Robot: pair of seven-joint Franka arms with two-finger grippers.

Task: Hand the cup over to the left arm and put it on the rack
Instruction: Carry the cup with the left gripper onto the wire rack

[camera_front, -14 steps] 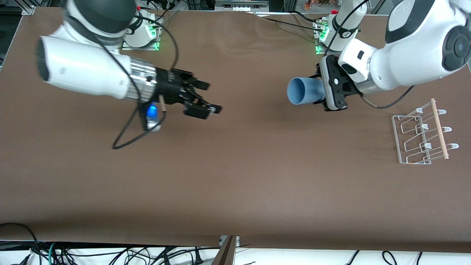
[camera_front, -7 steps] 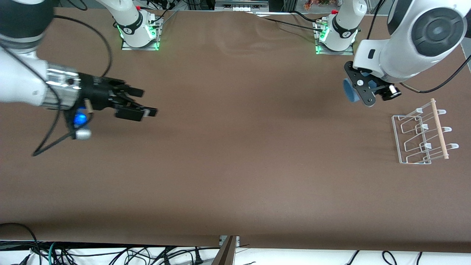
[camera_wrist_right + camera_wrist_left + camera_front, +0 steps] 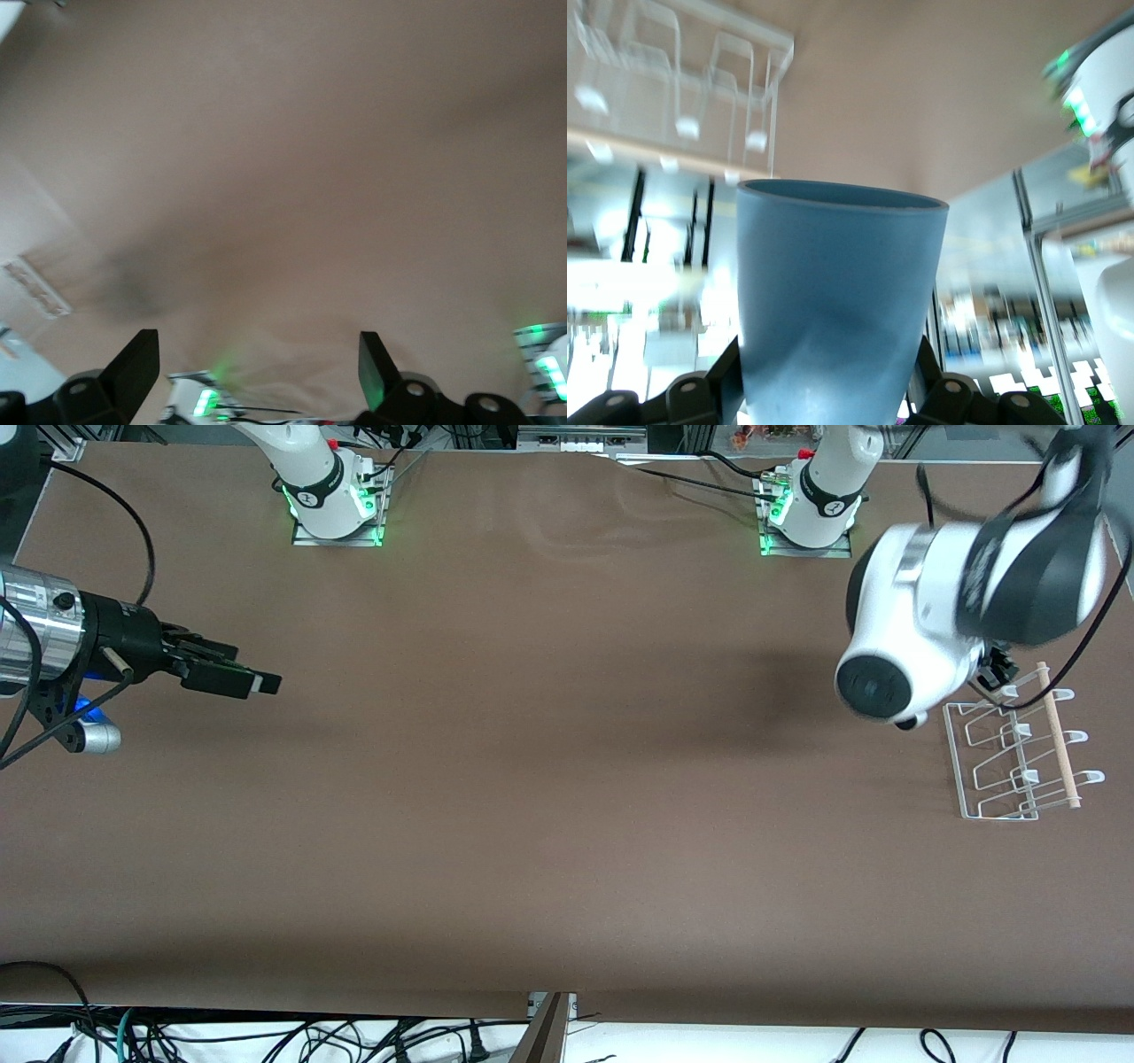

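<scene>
The light-blue cup (image 3: 837, 301) is held between the black fingers (image 3: 725, 379) of my left gripper (image 3: 828, 367), with its open mouth pointing away from the wrist. In the front view the cup and the left gripper are hidden by the left arm's white wrist (image 3: 895, 655), which hangs over the table beside the rack (image 3: 1014, 757). The white wire rack with its wooden dowel also shows in the left wrist view (image 3: 682, 80), just past the cup's rim. My right gripper (image 3: 239, 669) is open and empty over the right arm's end of the table; its spread fingers (image 3: 133, 363) hold nothing.
The two arm bases (image 3: 332, 505) (image 3: 811, 509) stand along the table's edge farthest from the front camera. Loose cables (image 3: 266, 1036) lie on the floor below the table's near edge. Brown tabletop (image 3: 567, 779) spans between the arms.
My left arm has swung with the cup from the table's middle toward the rack. My right gripper has drawn back, open, toward its own end of the table.
</scene>
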